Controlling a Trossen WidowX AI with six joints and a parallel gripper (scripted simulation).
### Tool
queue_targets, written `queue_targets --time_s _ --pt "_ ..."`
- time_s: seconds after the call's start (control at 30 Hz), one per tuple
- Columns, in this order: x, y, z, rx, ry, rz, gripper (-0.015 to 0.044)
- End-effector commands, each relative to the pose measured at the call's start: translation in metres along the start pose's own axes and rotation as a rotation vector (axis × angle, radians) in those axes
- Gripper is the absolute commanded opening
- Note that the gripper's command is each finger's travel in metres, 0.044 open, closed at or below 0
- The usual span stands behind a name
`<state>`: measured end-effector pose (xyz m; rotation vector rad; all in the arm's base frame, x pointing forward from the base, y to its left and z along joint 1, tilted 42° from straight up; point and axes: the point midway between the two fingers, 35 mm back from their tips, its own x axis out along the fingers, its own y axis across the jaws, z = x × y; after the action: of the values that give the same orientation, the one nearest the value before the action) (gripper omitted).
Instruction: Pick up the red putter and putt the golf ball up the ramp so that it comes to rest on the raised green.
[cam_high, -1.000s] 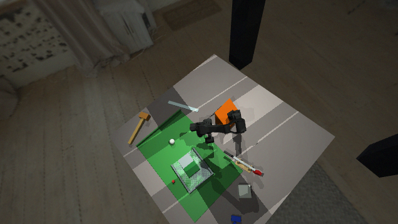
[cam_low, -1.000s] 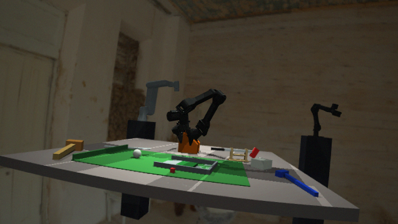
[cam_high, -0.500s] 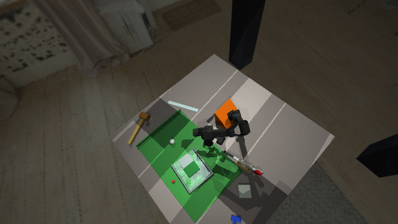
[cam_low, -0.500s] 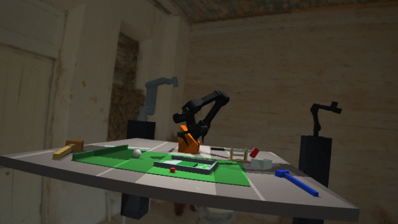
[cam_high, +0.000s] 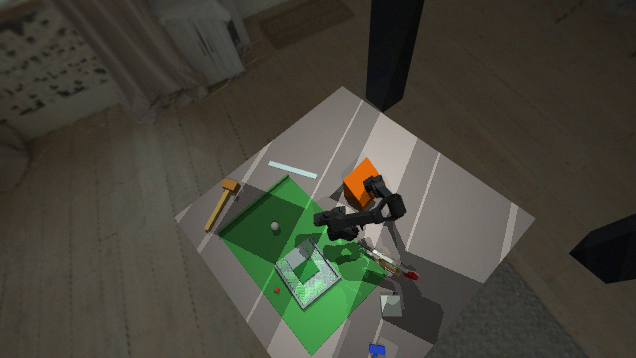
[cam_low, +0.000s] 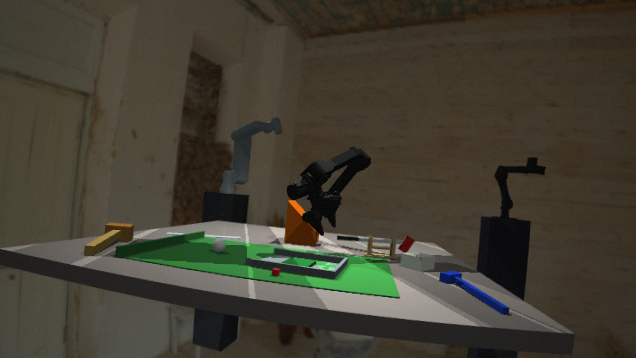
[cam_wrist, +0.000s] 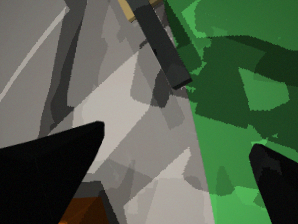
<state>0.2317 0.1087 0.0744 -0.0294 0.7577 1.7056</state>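
The red putter (cam_high: 386, 259) (cam_low: 380, 241) lies on a small wooden rack at the right edge of the green mat (cam_high: 250, 210) (cam_low: 165, 255) (cam_wrist: 260, 63). Its red head (cam_high: 411, 275) (cam_low: 406, 243) points away from the mat, and its dark handle (cam_wrist: 162, 39) shows at the top of the wrist view. The white golf ball (cam_high: 275, 226) (cam_low: 219, 245) rests on the mat. The raised green (cam_high: 308, 270) (cam_low: 295, 269) is a grey-framed platform with a ramp (cam_high: 296, 258). My gripper (cam_high: 346, 232) (cam_low: 313, 225) (cam_wrist: 178, 140) is open and empty, hanging above the table between the orange block and the putter's handle.
An orange block (cam_high: 357, 182) (cam_low: 297, 227) stands close behind the gripper. A wooden mallet (cam_high: 220, 205) (cam_low: 107, 240), a pale bar (cam_high: 292, 170), a grey box (cam_high: 391, 305) (cam_low: 417, 261), a blue hammer (cam_low: 475, 292) and a small red cube (cam_high: 276, 289) (cam_low: 275, 271) lie around.
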Motion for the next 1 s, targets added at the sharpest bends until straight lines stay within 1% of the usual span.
queue_targets --time_s 0.0,0.5,0.7,0.97 --pt "0.008 0.016 0.042 -0.664 -0.108 -0.01 0.044" --pt "0.009 0.015 0.041 -0.664 -0.107 -0.011 0.044" --pt "0.028 0.015 0.044 -0.664 -0.108 -0.011 0.044" --pt "0.045 0.016 0.045 -0.664 -0.108 -0.012 0.044"
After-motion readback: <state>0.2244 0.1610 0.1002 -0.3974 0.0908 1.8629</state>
